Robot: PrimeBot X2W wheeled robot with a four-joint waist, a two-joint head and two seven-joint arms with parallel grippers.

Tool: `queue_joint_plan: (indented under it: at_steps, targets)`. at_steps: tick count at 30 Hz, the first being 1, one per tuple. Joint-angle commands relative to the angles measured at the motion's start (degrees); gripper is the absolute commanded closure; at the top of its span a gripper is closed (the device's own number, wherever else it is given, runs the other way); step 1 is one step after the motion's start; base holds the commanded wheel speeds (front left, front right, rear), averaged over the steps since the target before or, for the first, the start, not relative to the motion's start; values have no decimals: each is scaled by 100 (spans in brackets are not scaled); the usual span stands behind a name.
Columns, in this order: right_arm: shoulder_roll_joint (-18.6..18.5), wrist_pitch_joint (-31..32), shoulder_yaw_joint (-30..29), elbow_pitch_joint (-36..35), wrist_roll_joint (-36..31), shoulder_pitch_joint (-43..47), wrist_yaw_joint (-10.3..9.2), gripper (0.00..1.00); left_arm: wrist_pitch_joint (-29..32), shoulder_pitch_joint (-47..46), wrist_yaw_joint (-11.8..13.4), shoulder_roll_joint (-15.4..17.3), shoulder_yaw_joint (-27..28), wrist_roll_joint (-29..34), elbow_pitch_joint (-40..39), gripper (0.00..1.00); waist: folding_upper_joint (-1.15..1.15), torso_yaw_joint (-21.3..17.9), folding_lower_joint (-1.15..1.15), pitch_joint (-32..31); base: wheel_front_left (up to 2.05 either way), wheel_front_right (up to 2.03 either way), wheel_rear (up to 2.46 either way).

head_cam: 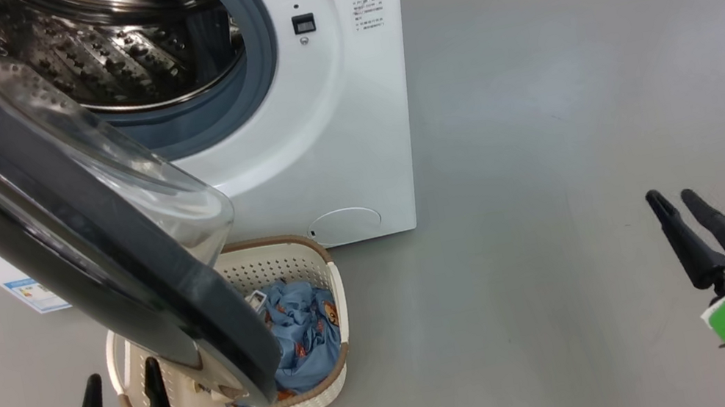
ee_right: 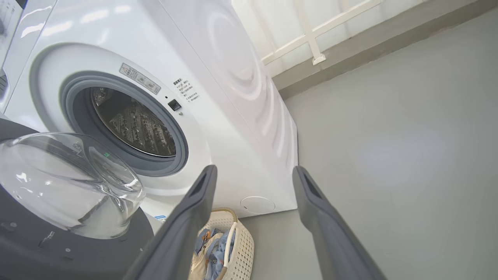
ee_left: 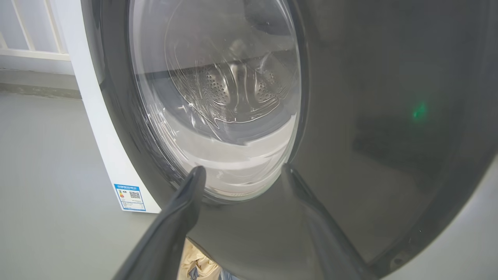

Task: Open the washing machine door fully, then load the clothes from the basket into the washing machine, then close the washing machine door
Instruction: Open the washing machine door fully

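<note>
**Washing machine, door open.** The washing machine is standing on a grey floor, and its steel drum is lying exposed behind the grey seal.

The door is hanging open, not yet folded back against the washing machine. It is reaching out from the left side of the opening towards the robot, and its clear glass bowl is bulging to the right of the black ring.

The basket is sitting on the floor just in front of the washing machine, below the opening. The lower edge of the door is hiding part of it.

The clothes are lying inside the basket, outside the washing machine. Light blue cloth with orange-brown prints is showing on top. In the wrist views a cream piece is showing beside it.

A blue label is sticking to the washing machine at its lower left corner.

The left hand is hovering in front of the washing machine, close to the outer face of the door. Its fingers are spread and grasping nothing. They are pointing at the black ring, and whether they are touching it cannot be told.

The right hand is hovering well apart from the washing machine, off to its right over the floor. It is released and carrying nothing.
</note>
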Motion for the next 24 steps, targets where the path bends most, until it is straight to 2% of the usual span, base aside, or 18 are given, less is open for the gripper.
queue_joint_plan:
  at_steps: [1,8,16,20,24]
  targets:
    - [26,-75,-217,-187,-407,257,9,0,-37,-17,-14,69,210,61,-169,0,0,7,0,17,0,0,0]
    - [439,-76,-1205,-556,-1593,600,9,0,-37,-31,-14,74,212,57,-170,0,0,21,0,41,0,0,0]
    - [708,-76,-1770,-695,-2469,913,9,0,-37,-30,-14,82,200,53,-164,0,0,40,0,39,0,0,0]
    - [963,-76,-2126,-661,-3022,1123,9,0,-37,-42,-14,74,181,51,-149,0,0,61,0,57,0,0,0]
    - [1109,-76,-2191,-613,-3196,1213,9,0,-37,-60,-14,69,187,47,-140,0,0,64,0,79,0,0,0]
